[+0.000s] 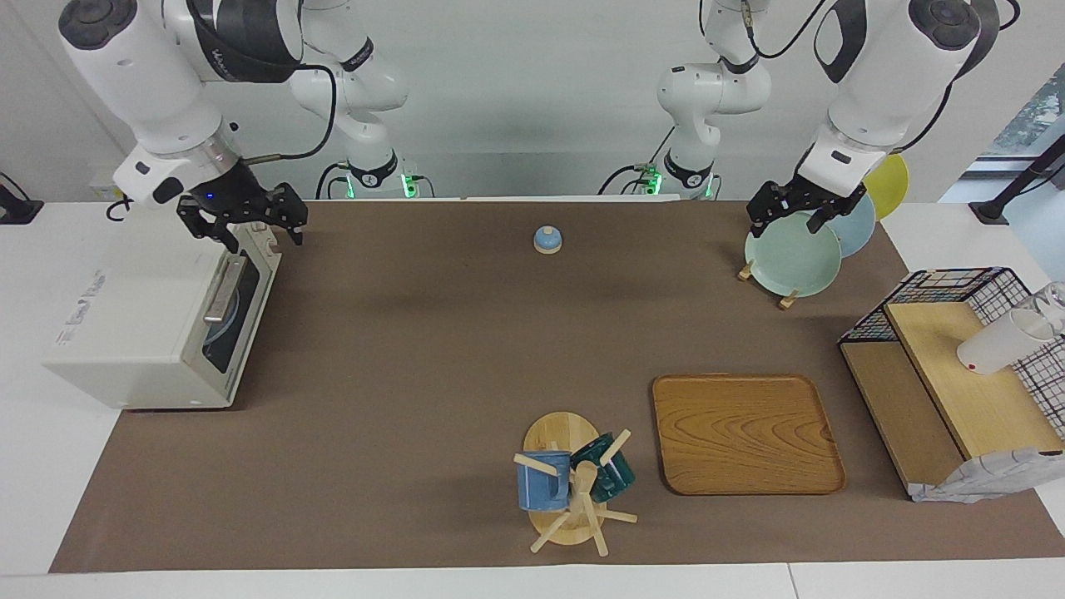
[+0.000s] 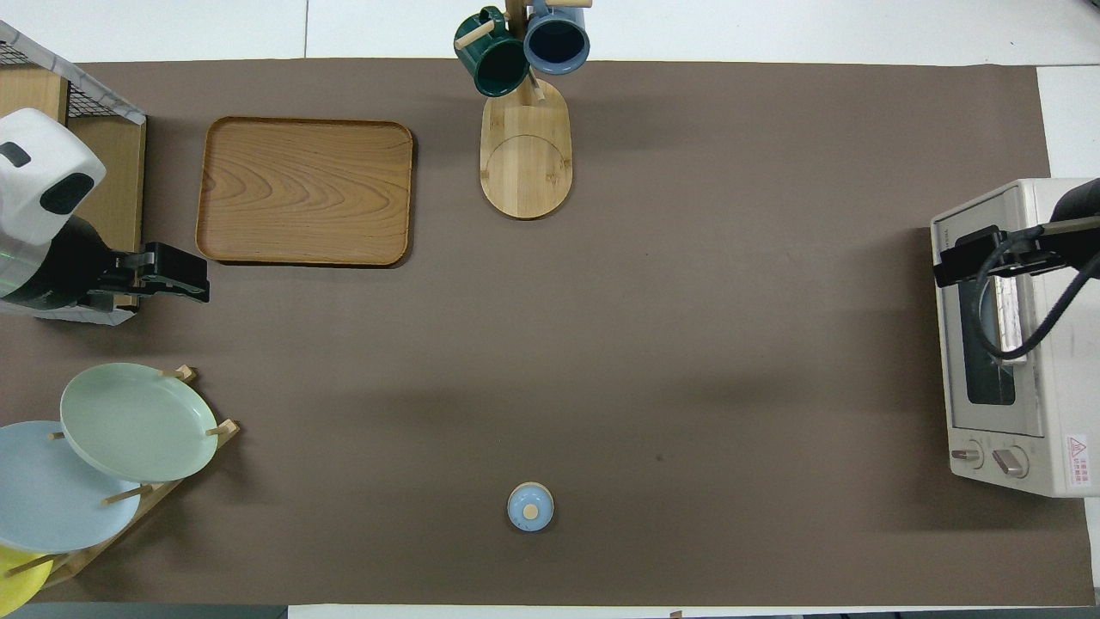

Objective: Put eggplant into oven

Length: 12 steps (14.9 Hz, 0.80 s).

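Observation:
The eggplant is not in view. The cream-white oven (image 1: pixel 125 333) stands at the right arm's end of the table, also in the overhead view (image 2: pixel 1057 344). Its dark glass door is shut, with the metal bar handle (image 1: pixel 223 287) across it. Something pale blue shows dimly through the glass. My right gripper (image 1: pixel 264 241) is open and empty, just above the oven's top front edge, over the door; it also shows in the overhead view (image 2: pixel 962 262). My left gripper (image 1: pixel 786 229) is open and empty, raised over the table between the plate rack and the wooden tray; it also shows in the overhead view (image 2: pixel 193 284).
A plate rack holds a green plate (image 1: pixel 792 256), a blue one and a yellow one. A small blue lid (image 1: pixel 547 240) lies near the robots. A wooden tray (image 1: pixel 745 433), a mug tree with two mugs (image 1: pixel 574 482) and a wire shelf (image 1: pixel 957 391) stand farther out.

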Each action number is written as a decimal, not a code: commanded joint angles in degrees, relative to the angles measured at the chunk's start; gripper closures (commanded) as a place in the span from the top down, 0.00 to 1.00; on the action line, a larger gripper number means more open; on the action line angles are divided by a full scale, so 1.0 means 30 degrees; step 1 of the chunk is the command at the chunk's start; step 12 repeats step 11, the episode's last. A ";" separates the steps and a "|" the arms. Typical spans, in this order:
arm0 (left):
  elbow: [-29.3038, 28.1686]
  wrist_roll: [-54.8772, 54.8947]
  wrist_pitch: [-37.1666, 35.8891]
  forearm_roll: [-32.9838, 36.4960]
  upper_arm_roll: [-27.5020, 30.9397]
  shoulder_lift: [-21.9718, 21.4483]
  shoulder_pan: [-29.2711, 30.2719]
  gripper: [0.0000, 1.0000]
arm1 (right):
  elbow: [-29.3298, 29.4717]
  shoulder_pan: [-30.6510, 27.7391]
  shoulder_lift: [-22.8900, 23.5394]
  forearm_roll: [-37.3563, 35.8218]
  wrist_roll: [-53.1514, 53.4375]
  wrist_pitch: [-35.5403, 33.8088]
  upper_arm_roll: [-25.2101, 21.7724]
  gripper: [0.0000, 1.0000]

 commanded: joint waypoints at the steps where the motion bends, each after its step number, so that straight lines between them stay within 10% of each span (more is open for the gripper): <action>1: 0.0045 0.0181 -0.0316 -0.0130 0.0155 -0.0215 -0.0049 1.00 | 0.1814 -0.0393 0.0973 -0.0088 0.0311 -0.1233 -0.0004 1.00; 12: 0.0045 0.0152 -0.0316 -0.0130 0.0155 -0.0216 -0.0049 1.00 | 0.1668 -0.0013 0.0973 -0.0643 0.0282 -0.1085 -0.0004 1.00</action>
